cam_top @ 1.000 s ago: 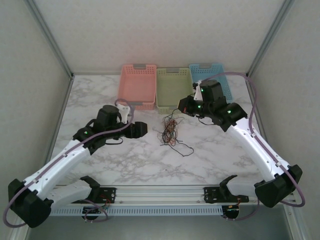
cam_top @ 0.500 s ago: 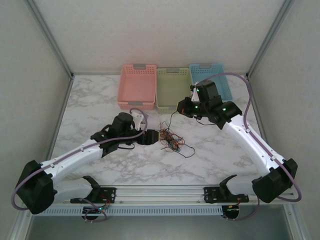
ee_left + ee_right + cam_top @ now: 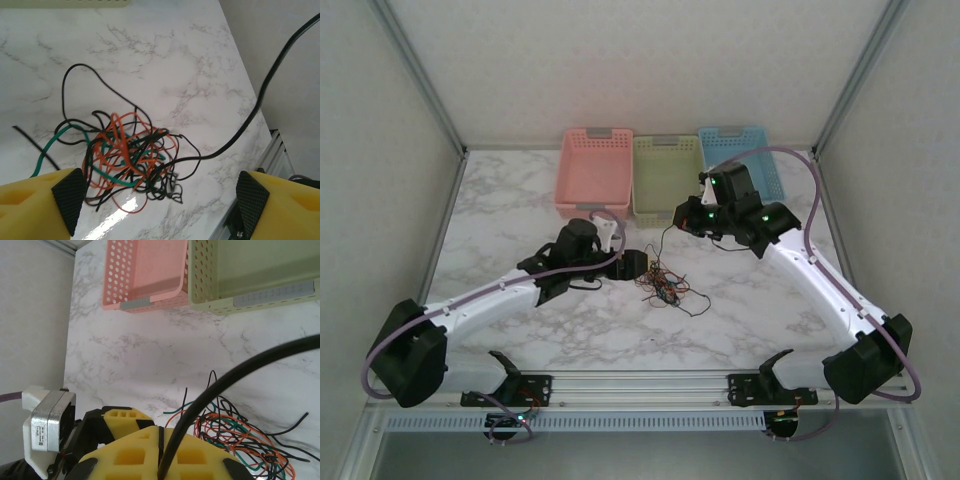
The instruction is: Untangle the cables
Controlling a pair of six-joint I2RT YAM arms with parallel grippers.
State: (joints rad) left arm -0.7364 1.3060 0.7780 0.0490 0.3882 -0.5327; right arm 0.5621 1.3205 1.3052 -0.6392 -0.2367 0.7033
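Marble surface [image 3: 510, 200] lies bare on the near side of the knot, down to the rail [image 3: 640, 385] at the near edge, so that is your open room. Along the far edge three baskets stand side by side: the pink basket [image 3: 592, 208] on the left, the green basket [image 3: 667, 143] in the middle and the blue basket [image 3: 732, 133] on the right. Pale walls [image 3: 380, 200] close in both sides.

The cables [image 3: 662, 283] sit in one knot near the middle of the surface, a little nearer than the green basket. Black, orange and green strands are wound together, and a loose black end trails off to the near right.

Your left fingers [image 3: 636, 265] are spread wide and hold nothing. They are well above the surface at the left side of the knot. From the left wrist, the knot lies between and beyond the two black pads [image 3: 70, 197], and the right-hand pad touches no strand, but you cannot tell whether the left-hand one does.

Your right fingers [image 3: 160, 452] are closed tight on one black cable [image 3: 260, 358], up above the surface between the knot and the green basket. That cable runs down from them into the knot.
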